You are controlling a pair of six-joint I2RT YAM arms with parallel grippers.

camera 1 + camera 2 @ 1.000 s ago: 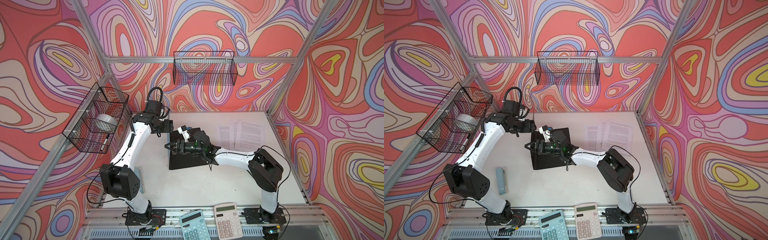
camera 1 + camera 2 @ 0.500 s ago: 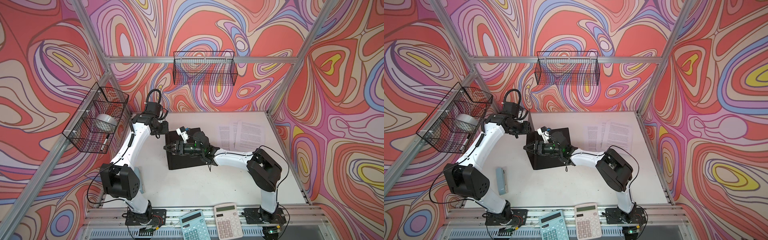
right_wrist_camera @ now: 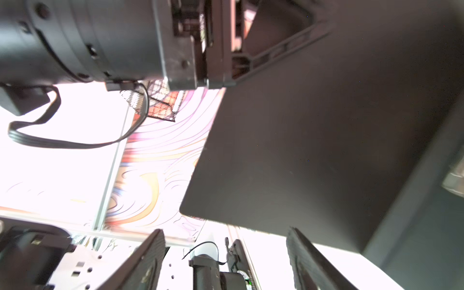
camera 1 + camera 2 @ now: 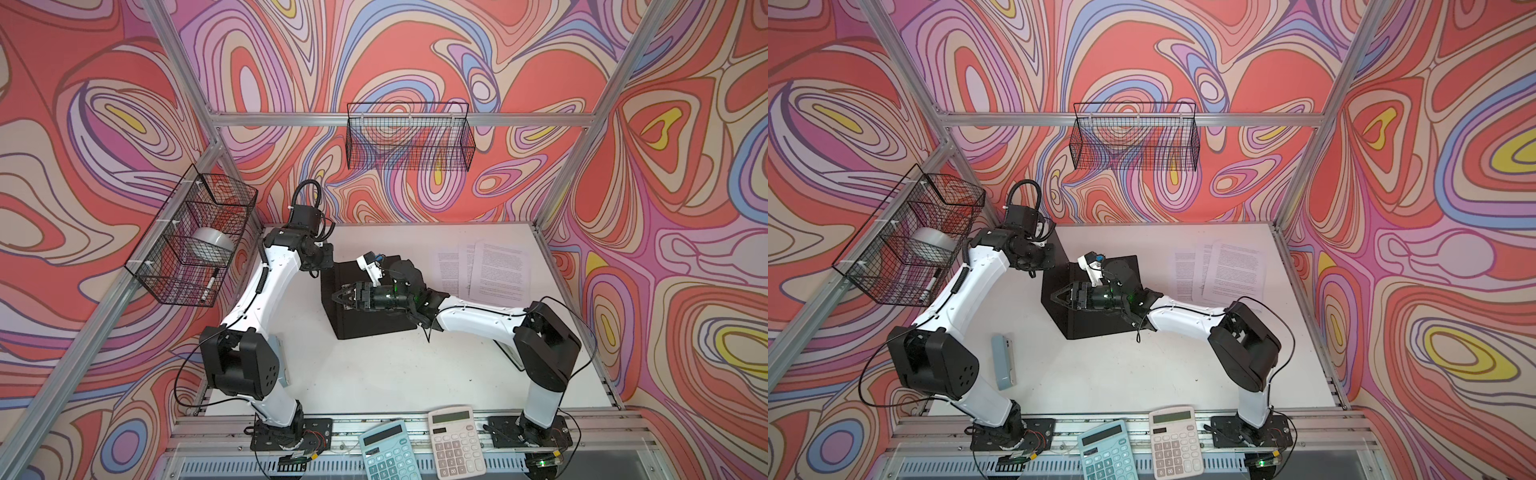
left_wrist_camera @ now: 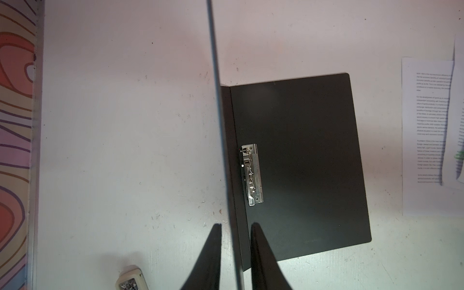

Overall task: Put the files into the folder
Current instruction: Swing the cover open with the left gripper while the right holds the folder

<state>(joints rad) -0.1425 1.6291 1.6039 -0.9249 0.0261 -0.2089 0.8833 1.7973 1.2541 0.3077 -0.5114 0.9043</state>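
Observation:
The folder [image 4: 374,324] [image 4: 1100,324] lies open mid-table, black inside [image 5: 301,150], with a metal clip [image 5: 252,174] by the spine. Its cover [image 5: 218,100] [image 3: 313,150] stands upright and shows edge-on in the left wrist view. My left gripper [image 5: 236,224] [image 4: 322,264] straddles the cover's top edge, jaws narrow, a thin gap showing on each side. My right gripper [image 4: 334,297] [image 4: 1052,296] [image 3: 226,241] is open over the folder's base, against the cover's inner face. The files [image 4: 494,270] [image 4: 1229,270] [image 5: 426,135] lie fanned at the back right.
A wire basket [image 4: 191,237] with a tape roll hangs on the left wall and another basket [image 4: 409,137] on the back wall. Two calculators [image 4: 386,451] [image 4: 455,440] sit on the front rail. A grey-blue flat object [image 4: 1003,361] lies by the left arm's base.
My left gripper's jaws have narrowed round the cover's edge and drawn it leftward, more upright. My right gripper has barely moved and stays open.

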